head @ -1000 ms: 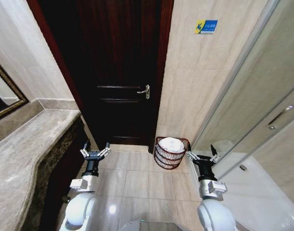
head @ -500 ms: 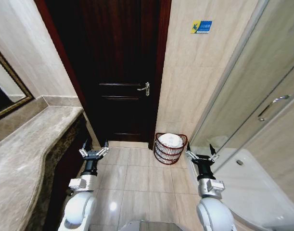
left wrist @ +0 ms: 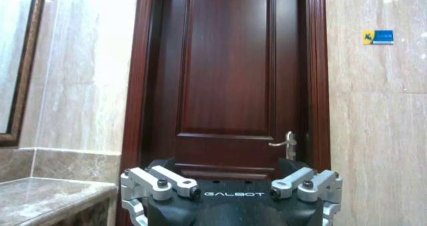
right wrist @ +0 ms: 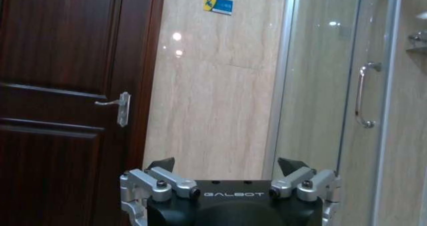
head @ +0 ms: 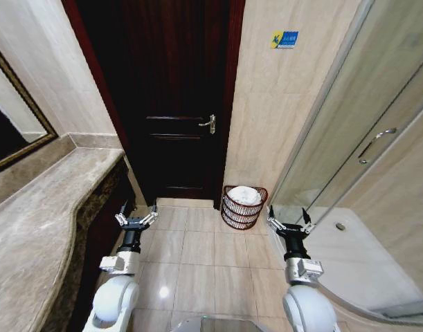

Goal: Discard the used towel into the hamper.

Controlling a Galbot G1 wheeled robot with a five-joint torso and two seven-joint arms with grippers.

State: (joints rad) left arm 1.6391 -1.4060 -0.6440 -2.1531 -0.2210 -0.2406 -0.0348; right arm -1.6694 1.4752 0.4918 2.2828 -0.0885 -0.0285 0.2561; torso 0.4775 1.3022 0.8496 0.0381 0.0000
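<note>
Towel [head: 244,195] lies inside hamper [head: 244,214]; left gripper [head: 136,219] and right gripper [head: 288,224] wide, empty; discard apparently complete, nothing left to place.

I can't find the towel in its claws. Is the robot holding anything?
No. The left gripper and right gripper are both open and empty. The white towel lies in the hamper.

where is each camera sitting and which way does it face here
Head view: high on the robot, looking down at the hamper by the door; both arms show, left hand and right hand open.
Left wrist view: behind the left hand, facing the door.
Right wrist view: behind the right hand, facing the shower door.
All share the door handle.
</note>
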